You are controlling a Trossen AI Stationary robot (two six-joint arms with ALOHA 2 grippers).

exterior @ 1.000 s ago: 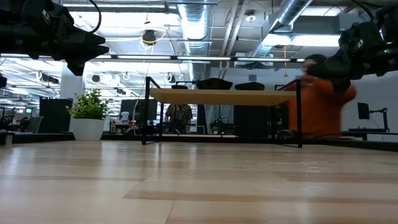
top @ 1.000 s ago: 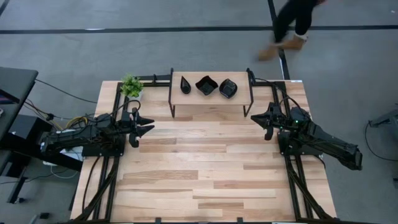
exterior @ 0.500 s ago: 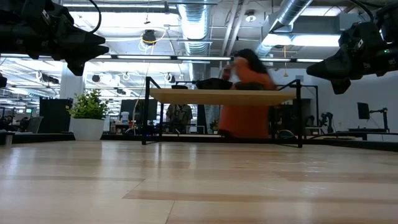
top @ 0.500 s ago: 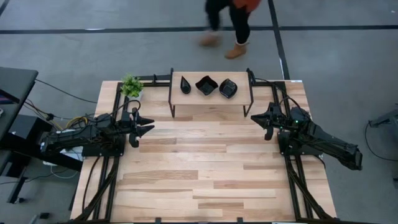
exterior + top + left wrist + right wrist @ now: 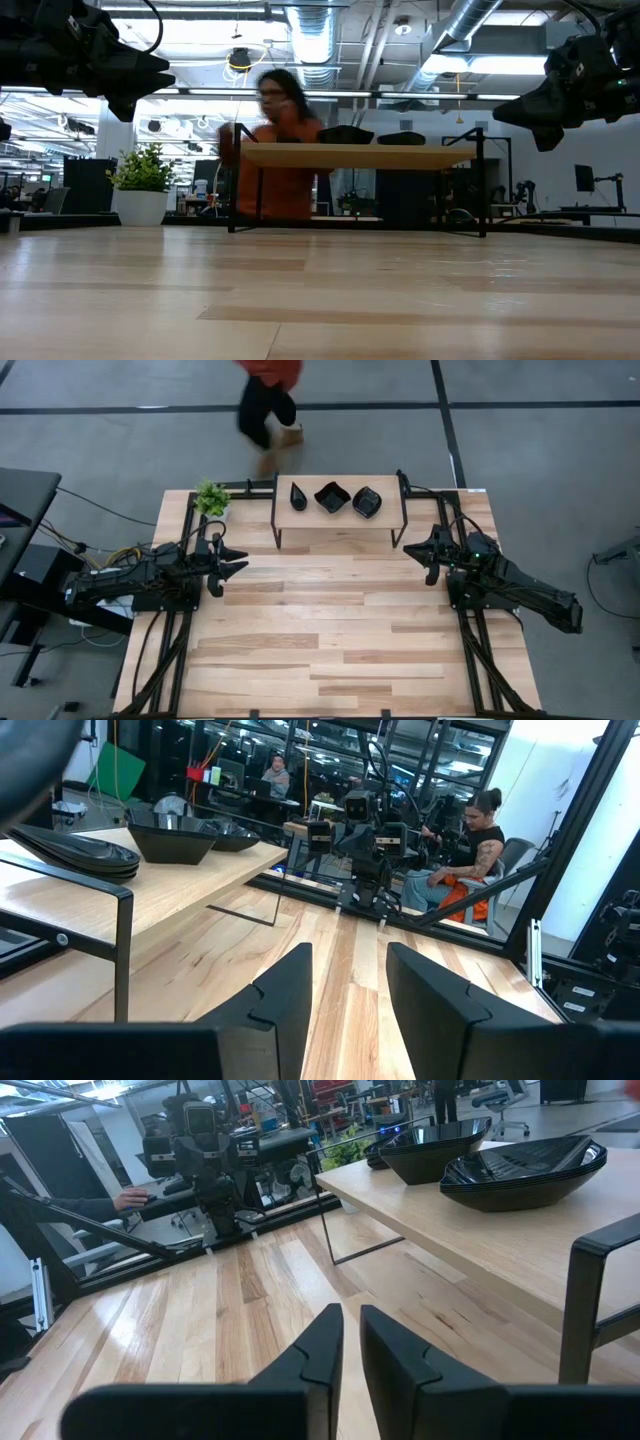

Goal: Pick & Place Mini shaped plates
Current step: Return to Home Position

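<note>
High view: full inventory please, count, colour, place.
table: one, light wood, under both arms
shelf: one, wood top, black legs, table's far edge
teardrop plates: one stack, black, shelf's left end
wavy square plates: one stack, black, shelf middle
leaf plates: one stack, black, shelf's right end
plant: one, green, left of shelf
person: one, orange top, floor beyond table
left claw: black, open, empty, left side
right claw: black, narrowly open, empty, right side

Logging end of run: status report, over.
Left gripper jaws open, empty, table left. Right gripper jaws barely parted, empty, table right. Mini shaped plates stacked on shelf. Nothing between arms; person beyond table.
</note>
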